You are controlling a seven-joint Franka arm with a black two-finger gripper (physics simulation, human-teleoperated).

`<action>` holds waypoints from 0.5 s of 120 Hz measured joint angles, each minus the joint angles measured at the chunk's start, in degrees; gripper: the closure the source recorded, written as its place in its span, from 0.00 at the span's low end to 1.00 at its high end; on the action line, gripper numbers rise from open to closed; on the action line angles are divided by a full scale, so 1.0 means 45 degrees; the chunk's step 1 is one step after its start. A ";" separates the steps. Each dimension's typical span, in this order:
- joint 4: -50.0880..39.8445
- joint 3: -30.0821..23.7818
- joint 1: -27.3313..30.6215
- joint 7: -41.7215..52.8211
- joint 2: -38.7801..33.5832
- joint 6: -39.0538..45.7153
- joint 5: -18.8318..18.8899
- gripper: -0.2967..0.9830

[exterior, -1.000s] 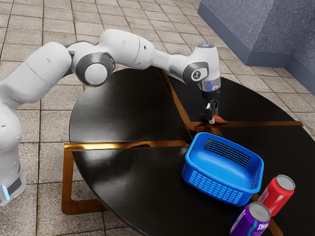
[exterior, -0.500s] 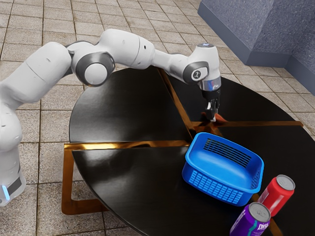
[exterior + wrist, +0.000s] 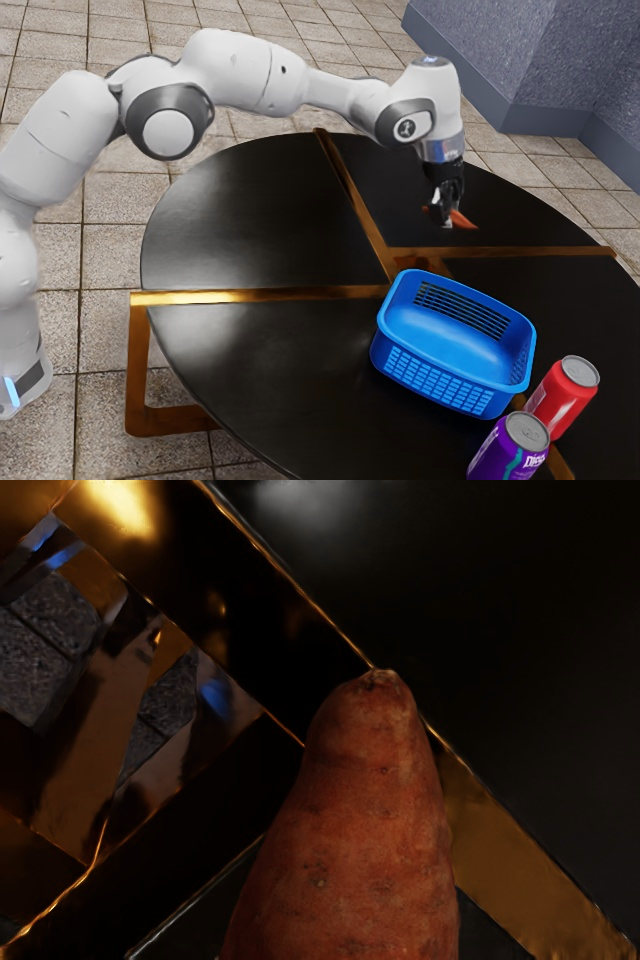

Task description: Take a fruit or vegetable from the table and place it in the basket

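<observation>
Beyond the two cans [image 3: 564, 394], the basket [image 3: 458, 333] has yet to receive its vegetable. Farther off, the end effector [image 3: 447, 222] appears closed on the sweet potato [image 3: 463, 220], fingers parted by its thickness, above the worktop [image 3: 250, 220]. Grasp and lift look done; carrying and release remain. The fingers' dark contact is hard to make out, the potato's middle hidden behind them.

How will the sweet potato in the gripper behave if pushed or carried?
Likely stiff: the sweet potato looks like a solid root with no visible sag. It could pivot if bumped, since one end juts out past the gripper. Once put down, it may roll unevenly, given its rounded sides and tapered end.
</observation>
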 joint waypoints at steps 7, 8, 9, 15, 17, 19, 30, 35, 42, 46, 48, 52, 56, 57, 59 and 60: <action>-0.1308 0.0367 -0.0705 0.0003 -0.1443 -0.0017 -0.0008 0.65; -0.1490 0.0395 -0.0794 0.0003 -0.1644 -0.0018 -0.0010 0.65; -0.1644 0.0418 -0.0875 0.0003 -0.1820 -0.0020 -0.0013 0.65; -0.2655 0.0504 -0.1306 0.0004 -0.2882 -0.0030 -0.0040 0.65; -0.2991 0.0519 -0.1462 0.0004 -0.3244 -0.0034 -0.0051 0.65; -0.3285 0.0530 -0.1622 0.0004 -0.3573 -0.0038 -0.0060 0.65; -0.4113 0.0556 -0.2756 -0.0012 -0.4540 -0.0052 -0.0092 0.65; -0.4211 0.0555 -0.3323 -0.0037 -0.4649 -0.0054 -0.0094 0.65; -0.4268 0.0558 -0.4137 -0.0098 -0.4828 -0.0057 -0.0072 0.66; -0.4281 0.0559 -0.4576 -0.0152 -0.4932 -0.0058 -0.0054 0.66; -0.4284 0.0559 -0.4789 -0.0183 -0.4974 -0.0059 -0.0045 0.66; -0.4289 0.0558 -0.5130 -0.0242 -0.5028 -0.0059 -0.0032 0.66; -0.4297 0.0558 -0.5346 -0.0298 -0.5063 -0.0060 -0.0025 0.66; -0.4296 0.0558 -0.5389 -0.0312 -0.5067 -0.0060 -0.0023 0.66; -0.4296 0.0558 -0.5462 -0.0339 -0.5073 -0.0061 -0.0021 0.66; -0.4299 0.0558 -0.5494 -0.0352 -0.5075 -0.0061 -0.0020 0.66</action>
